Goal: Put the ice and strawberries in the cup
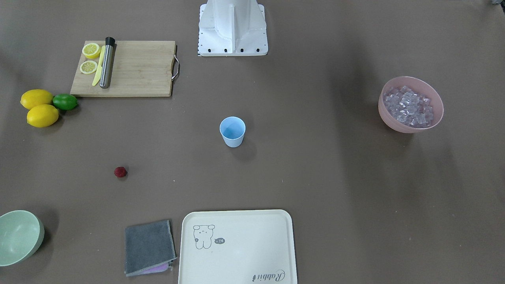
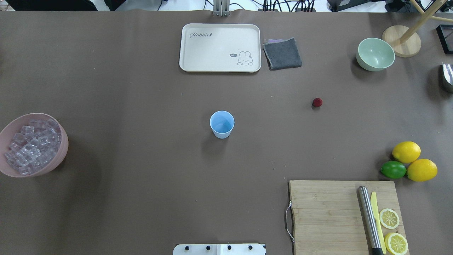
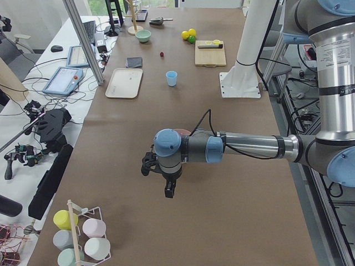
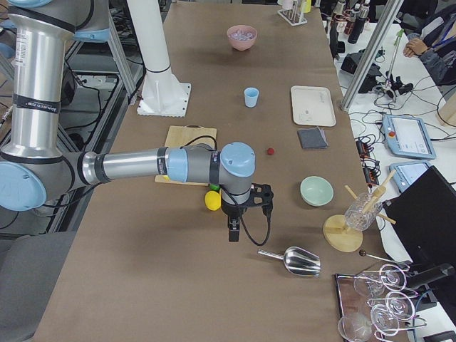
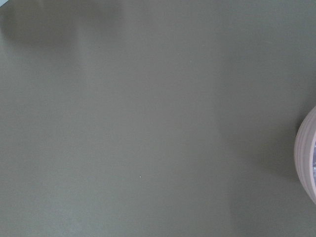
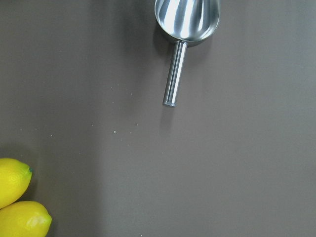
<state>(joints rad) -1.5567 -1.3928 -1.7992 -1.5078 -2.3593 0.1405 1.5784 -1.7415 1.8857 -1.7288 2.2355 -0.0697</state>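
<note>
Table [image 2: 141,184] is covered in a matte brown sheet. The cup [image 2: 222,124], a smooth light-blue tapered plastic tumbler, stands upright near the table's centre, and nothing shows inside it. The strawberry [image 2: 317,102], one small, bumpy, dark-red berry, lies alone on the sheet on the robot's right and beyond the cup, well apart from it. The ice [image 1: 408,104], many clear glassy cubes with a faint lilac cast, is heaped in a round pink bowl [image 1: 384,116] at the table's left end. The left gripper [image 3: 168,193] hangs fingers-down above the table near that bowl. It shows only in the side view, so I cannot tell how its jaws stand. The right gripper [image 4: 233,234] points down over the table's right end, beside two glossy lemons [image 2: 414,161] and short of a polished steel scoop [image 6: 187,19]. It too shows only side-on, jaws undetermined. Other items: bamboo cutting board [image 2: 325,212] with a wire handle, carrying a steel cylinder [image 2: 370,219] and lemon slices [image 2: 389,218]. A lime [image 2: 393,169], a cream rounded-corner tray [image 2: 219,47], a folded grey cloth [image 2: 282,54] and a pale-green bowl [image 2: 375,53] are also on the table.
</note>
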